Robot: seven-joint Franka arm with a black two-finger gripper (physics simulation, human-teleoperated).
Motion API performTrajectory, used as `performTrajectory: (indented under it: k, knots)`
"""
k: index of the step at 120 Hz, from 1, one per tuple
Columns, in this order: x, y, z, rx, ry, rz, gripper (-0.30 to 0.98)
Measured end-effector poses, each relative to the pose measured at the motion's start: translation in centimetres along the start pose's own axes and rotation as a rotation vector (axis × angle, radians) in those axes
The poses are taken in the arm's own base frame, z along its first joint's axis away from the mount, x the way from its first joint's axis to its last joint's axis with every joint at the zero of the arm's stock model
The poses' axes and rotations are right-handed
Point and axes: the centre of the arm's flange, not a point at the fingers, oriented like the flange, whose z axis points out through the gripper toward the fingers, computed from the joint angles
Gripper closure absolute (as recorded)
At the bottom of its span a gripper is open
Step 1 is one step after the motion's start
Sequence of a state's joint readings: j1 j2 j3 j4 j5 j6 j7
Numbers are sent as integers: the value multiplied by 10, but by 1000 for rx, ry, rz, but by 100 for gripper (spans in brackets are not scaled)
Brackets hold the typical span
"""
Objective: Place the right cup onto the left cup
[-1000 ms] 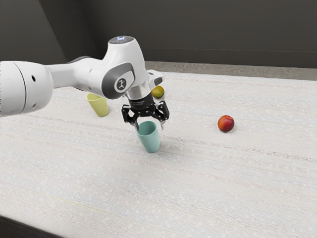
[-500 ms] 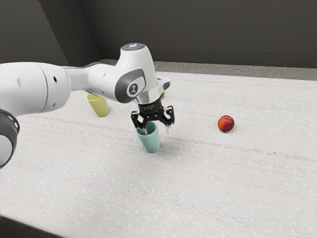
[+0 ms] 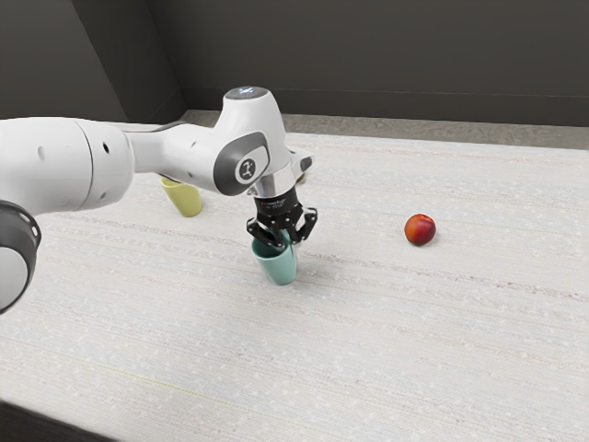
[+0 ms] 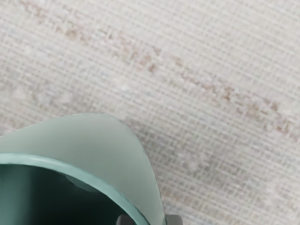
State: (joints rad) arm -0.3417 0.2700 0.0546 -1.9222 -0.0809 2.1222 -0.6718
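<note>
Teal plastic or ceramic, I can't tell which, the cup point(image 3: 279, 270) is under the arm's hand in the exterior view, well apart from the yellow cup point(image 3: 187, 200). The gripper point(image 3: 286, 243) is clamped on the teal cup's wall at the rim, one finger inside and one outside; the wrist view catches just the tips, cut off at its edge along with much of the cup, whose inside runs too dark to read. Whether its base touches the table point(image 3: 386, 341) is hard to make out. The arm point(image 3: 78, 166) covers a bit of the yellow cup's rim, and a yellow-green thing point(image 3: 302, 179) is mostly hidden behind the hand. A red fruit point(image 3: 421, 230) sits in plain sight toward the exterior view's right
</note>
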Motion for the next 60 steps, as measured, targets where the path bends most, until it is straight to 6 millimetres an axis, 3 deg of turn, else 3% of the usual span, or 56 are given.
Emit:
performTrajectory:
  k: [36,60]
  knots:
    - [1,-3,1,7,-9,-21,76]
    - [4,-12,-10,22,-16,-41,78]
